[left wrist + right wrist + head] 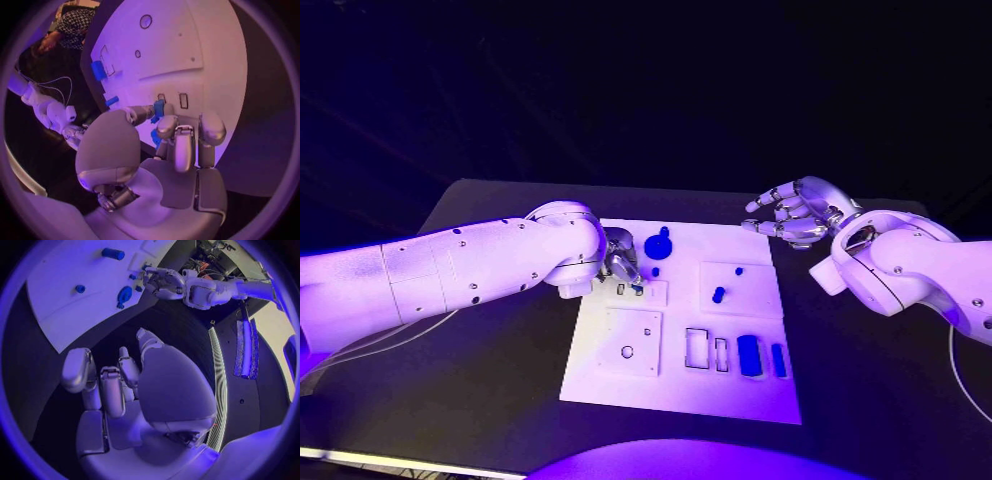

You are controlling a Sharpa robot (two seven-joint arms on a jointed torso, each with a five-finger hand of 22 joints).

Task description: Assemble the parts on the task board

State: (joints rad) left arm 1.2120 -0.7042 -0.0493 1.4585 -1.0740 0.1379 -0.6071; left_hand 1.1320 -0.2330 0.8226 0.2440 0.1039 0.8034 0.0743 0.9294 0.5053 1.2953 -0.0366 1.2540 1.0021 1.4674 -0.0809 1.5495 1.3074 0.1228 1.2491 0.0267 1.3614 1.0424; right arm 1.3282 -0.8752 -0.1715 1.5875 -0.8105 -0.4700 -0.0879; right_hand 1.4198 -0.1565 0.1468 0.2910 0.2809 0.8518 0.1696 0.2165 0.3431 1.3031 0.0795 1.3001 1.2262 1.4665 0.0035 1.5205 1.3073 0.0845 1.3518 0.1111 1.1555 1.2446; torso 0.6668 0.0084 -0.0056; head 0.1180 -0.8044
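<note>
Two silver hands, left (620,264) pinching small blue part (159,108).

Left hand (619,266) crowds the task board's (678,400) far-left corner (near half open).

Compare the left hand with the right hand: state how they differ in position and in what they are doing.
The left hand is down over the task board, by its small slots; the right hand hangs off the board's far right corner, above the black table. The left hand pinches a small blue part between thumb and finger; the right hand holds nothing, its fingers loosely curled and apart. Both are silver hands on white arms.
</note>
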